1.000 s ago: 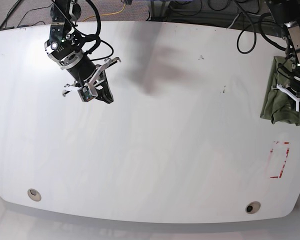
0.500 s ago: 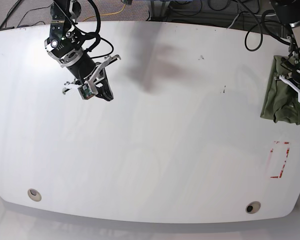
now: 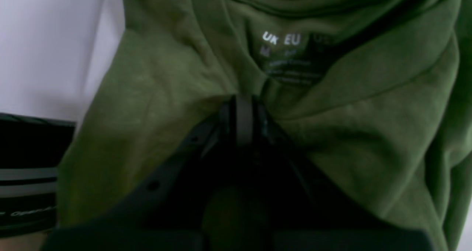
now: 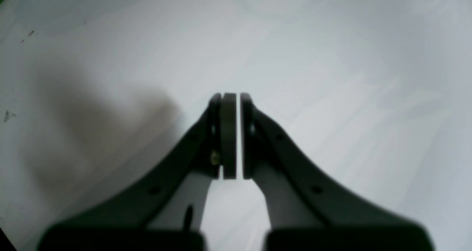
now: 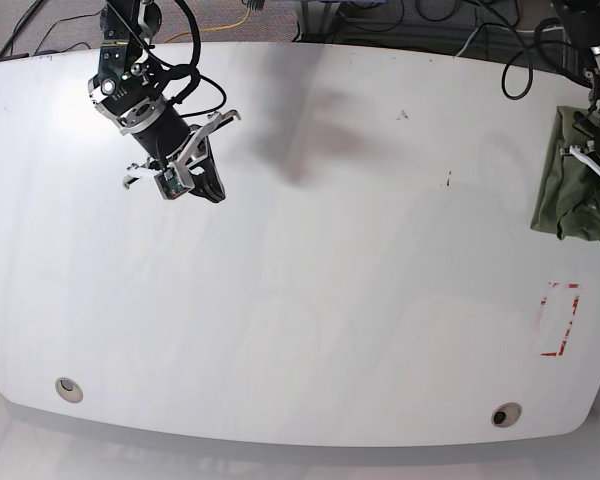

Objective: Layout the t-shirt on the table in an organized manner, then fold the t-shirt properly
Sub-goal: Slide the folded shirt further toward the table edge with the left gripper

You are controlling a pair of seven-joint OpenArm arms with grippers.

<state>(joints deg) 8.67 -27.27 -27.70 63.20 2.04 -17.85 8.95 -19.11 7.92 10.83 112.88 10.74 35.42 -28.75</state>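
T-shirt (image 5: 577,180): bunched in an olive heap at the far right edge of the worktop (image 5: 310,300), collar and size label facing the left wrist camera; not spread at all.
Left tool (image 3: 241,107): clamped on a fold of the t-shirt just below the collar label, cloth puckered around the tips.
Right tool (image 4: 231,133): pads all but together, nothing between them, hanging over bare worktop well apart from the cloth.
Red dashed mark (image 5: 558,320): near the right edge, below the heap, uncovered.
Step in hand: start of laying out, judged from the pinch and the crumpled heap; folding not yet begun.
Next move calls for: drawing the cloth farther right, away from the open middle of the worktop, then a second hold from the right tool on a shoulder or hem to pull it flat.
Risk: single pinch near the neck likely to drag the shirt as a clump.
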